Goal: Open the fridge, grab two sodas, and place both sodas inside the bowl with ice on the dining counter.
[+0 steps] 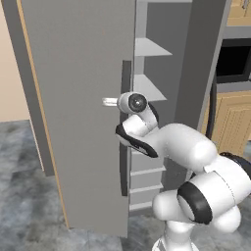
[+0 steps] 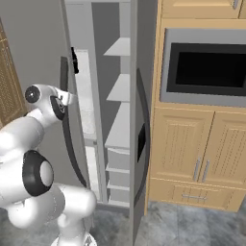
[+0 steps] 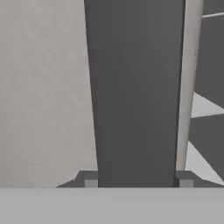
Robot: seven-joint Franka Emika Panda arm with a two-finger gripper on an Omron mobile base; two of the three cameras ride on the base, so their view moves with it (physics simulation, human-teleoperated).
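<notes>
Grey and tall, the fridge point(image 1: 83, 98) stands straight ahead of the arm with its left door point(image 1: 73, 147) swung outward and its right door point(image 2: 139, 96) shut; the long axis of each door runs floor to ceiling, and the open door's outer face looks toward the left base camera; a long black handle point(image 1: 125, 127) runs vertically down that door's free edge; the tool point(image 3: 138, 183) sits at this handle about halfway up, one fingertip point(image 3: 90, 180) on either side of the dark bar, jaws parted just wider than it; whether the pads press on the bar I cannot tell; white shelves point(image 2: 120, 89) step down inside the cabinet, bare where they show; the right base view adds a built-in microwave point(image 2: 204, 65) set in light wood cabinets point(image 2: 192, 153) just beside the fridge; the left base view instead shows the door's broad outer face and a beige wall point(image 1: 10, 73) behind it.
</notes>
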